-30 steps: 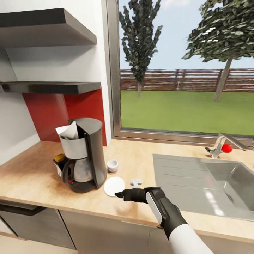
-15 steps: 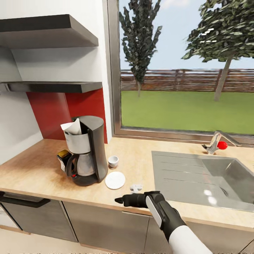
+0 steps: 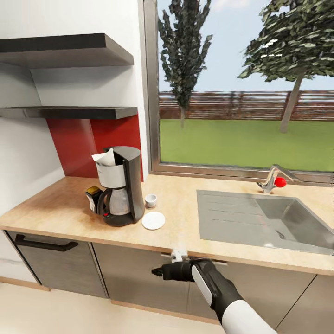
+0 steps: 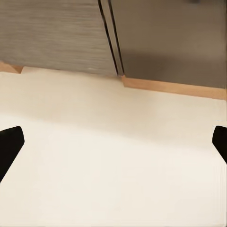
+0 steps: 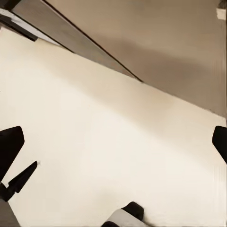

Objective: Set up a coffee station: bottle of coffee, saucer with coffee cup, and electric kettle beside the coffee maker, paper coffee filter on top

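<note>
**Base Withdrawn From Tabletop; Cup Not Yet On Saucer**

I noted that the whole head view had widened over the last second: the camera backed away, and the scene itself did not move. The tabletop (image 3: 60, 204) now sat well ahead of me, with the grey cabinet fronts (image 3: 51, 264) and the floor (image 3: 55, 311) in view below it. The sink (image 3: 278, 222) lay to the right, well apart from the station.

The two kitchen shelf slabs (image 3: 69, 111) on the wall carried nothing that I could see. The coffee maker (image 3: 121, 185) stood upright on the tabletop, and the paper coffee filter (image 3: 105, 157) sat in its top. The bottle of coffee (image 3: 94, 197) stood just beside it on the far side from the sink. The saucer (image 3: 153, 220) lay near the machine, bare, and the coffee cup (image 3: 150, 200) stood on the tabletop beside it, apart from it.

The right hand (image 3: 156, 271), which had hovered beside the saucer, now hung in front of the cabinets below the tabletop edge. Both wrist views showed fingertips spread wide, holding nothing.

I judged that the cup transfer and the kettle placement remained outstanding.
</note>
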Available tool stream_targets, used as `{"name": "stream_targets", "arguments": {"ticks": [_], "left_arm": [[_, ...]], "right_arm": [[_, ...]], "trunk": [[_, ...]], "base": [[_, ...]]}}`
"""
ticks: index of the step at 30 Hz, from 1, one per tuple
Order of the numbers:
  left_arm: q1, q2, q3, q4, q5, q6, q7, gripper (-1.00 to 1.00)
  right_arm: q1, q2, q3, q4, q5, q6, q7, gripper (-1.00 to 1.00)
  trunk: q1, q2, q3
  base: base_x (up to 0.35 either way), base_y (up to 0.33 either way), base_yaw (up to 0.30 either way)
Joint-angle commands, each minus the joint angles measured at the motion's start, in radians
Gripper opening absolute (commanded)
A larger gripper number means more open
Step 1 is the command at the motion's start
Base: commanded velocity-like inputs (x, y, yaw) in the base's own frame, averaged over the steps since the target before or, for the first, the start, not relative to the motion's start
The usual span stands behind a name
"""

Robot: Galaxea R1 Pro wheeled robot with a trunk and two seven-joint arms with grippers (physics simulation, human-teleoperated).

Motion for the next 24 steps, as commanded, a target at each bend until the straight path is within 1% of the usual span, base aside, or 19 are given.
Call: {"name": "stream_targets", "arguments": {"ticks": [1,5,8,9,11,13,14,15,16,17,20,21,22,23,24], "left_arm": [[-0.001,0.001,-0.009,0.0,0.009,-0.003,0.005,1.0],[-0.001,0.0,-0.006,-0.001,0.01,-0.004,0.005,1.0],[0.0,-0.002,-0.004,0.0,0.01,-0.004,0.005,1.0],[0.001,-0.002,-0.003,0.001,0.009,-0.004,0.005,1.0],[0.001,-0.003,-0.002,0.004,0.009,-0.004,0.005,1.0],[0.002,-0.003,-0.001,0.008,0.009,-0.004,0.005,1.0],[0.002,-0.003,-0.002,0.009,0.009,-0.004,0.005,1.0],[0.002,-0.003,-0.003,0.01,0.009,-0.004,0.005,1.0],[0.002,-0.003,-0.004,0.011,0.009,-0.004,0.005,1.0],[0.003,-0.003,-0.004,0.012,0.009,-0.004,0.005,1.0],[0.004,-0.003,-0.005,0.013,0.01,-0.004,0.005,1.0],[0.004,-0.003,-0.005,0.014,0.01,-0.004,0.005,1.0],[0.004,-0.003,-0.005,0.014,0.01,-0.004,0.005,1.0],[0.005,-0.003,-0.005,0.015,0.011,-0.004,0.005,1.0],[0.005,-0.003,-0.005,0.022,0.012,-0.005,0.005,1.0]], "right_arm": [[-0.001,0.0,0.001,0.006,-0.006,0.006,-0.001,1.0],[0.0,0.0,0.004,0.098,-0.005,0.002,-0.001,1.0],[0.0,0.0,0.004,0.174,-0.003,-0.016,-0.003,1.0],[0.0,0.0,0.004,0.218,-0.001,-0.042,-0.004,1.0],[0.0,0.0,0.004,0.317,0.004,-0.118,-0.006,1.0],[0.0,0.0,0.005,0.419,0.009,-0.216,-0.008,1.0],[0.0,0.0,0.005,0.495,0.017,-0.297,-0.014,1.0],[0.0,0.0,0.006,0.539,0.028,-0.344,-0.025,1.0],[0.0,0.0,0.006,0.573,0.046,-0.386,-0.048,1.0],[0.003,0.0,0.006,0.602,0.08,-0.438,-0.107,1.0],[0.042,0.0,0.006,0.624,0.132,-0.505,-0.241,1.0],[0.072,-0.011,0.006,0.628,0.145,-0.544,-0.292,1.0],[0.091,-0.027,0.006,0.629,0.149,-0.573,-0.317,1.0],[0.13,-0.081,0.004,0.631,0.154,-0.646,-0.349,1.0],[0.153,-0.113,0.003,0.631,0.154,-0.672,-0.357,1.0]], "trunk": [[0.0,-0.002,-0.002],[0.0,-0.002,-0.002],[0.0,-0.002,-0.002],[0.0,-0.002,-0.002],[0.0,-0.002,-0.002],[0.0,-0.002,-0.002],[0.0,-0.002,-0.002],[0.0,-0.002,-0.002],[0.0,-0.002,-0.002],[0.0,-0.002,-0.002],[0.0,-0.002,-0.002],[0.0,-0.002,-0.002],[0.0,-0.002,-0.002],[0.0,-0.002,-0.002],[0.0,-0.002,-0.002]], "base": [[-0.335,0.0,0.0],[-0.319,0.0,0.0],[-0.144,0.0,0.0],[-0.066,0.0,0.0],[-0.035,0.0,0.0],[-0.014,0.0,0.0],[-0.006,0.0,0.0],[-0.004,0.0,0.0],[-0.002,0.0,0.0],[-0.001,0.0,0.0],[0.0,0.0,0.0],[0.0,0.0,0.0],[0.0,0.0,0.0],[0.0,0.0,0.0],[0.0,0.0,0.0]]}}
